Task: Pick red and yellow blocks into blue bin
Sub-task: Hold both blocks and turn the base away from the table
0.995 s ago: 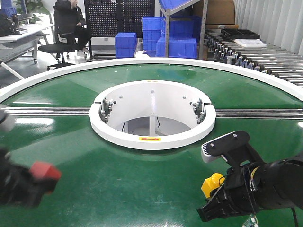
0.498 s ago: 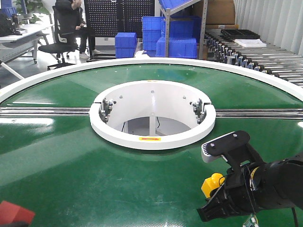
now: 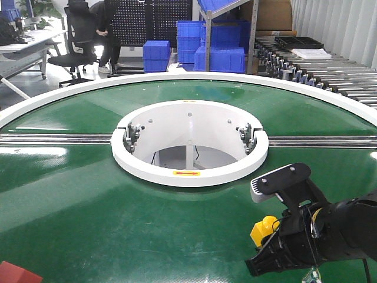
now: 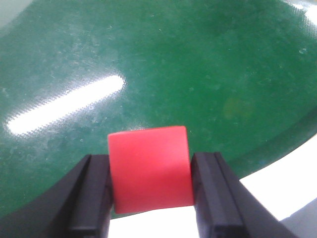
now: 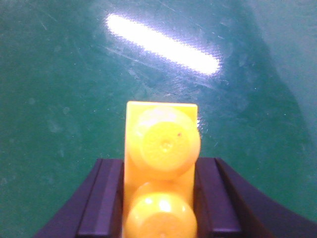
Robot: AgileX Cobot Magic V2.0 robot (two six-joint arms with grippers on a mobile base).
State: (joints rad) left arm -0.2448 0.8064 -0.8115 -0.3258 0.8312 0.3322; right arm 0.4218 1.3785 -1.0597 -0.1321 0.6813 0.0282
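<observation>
Both arms are loaded. Left gripper [image 4: 150,171] is clamped on the red cube [image 4: 148,163], fingers flat on its two side faces, with the cube poking out past the tips. Right gripper [image 5: 159,171] is clamped on the yellow brick [image 5: 161,139] across its long sides, studs toward the camera.

In the front view the cube is at the near-left corner and the brick near-right, both over the green round table [image 3: 88,200].

The blue bin isn't near the table in any view. There are only stacked blue crates [image 3: 156,56] far behind, and I can't tell if any of them is the target.

My read is that the step is carry-to-bin:
- Hold squeeze force constant.
- Both grips look shallow, so no fast swings.
- Clear the bin rim before going in.
- Release low inside.
- Move one arm at a time to avoid crossing.
</observation>
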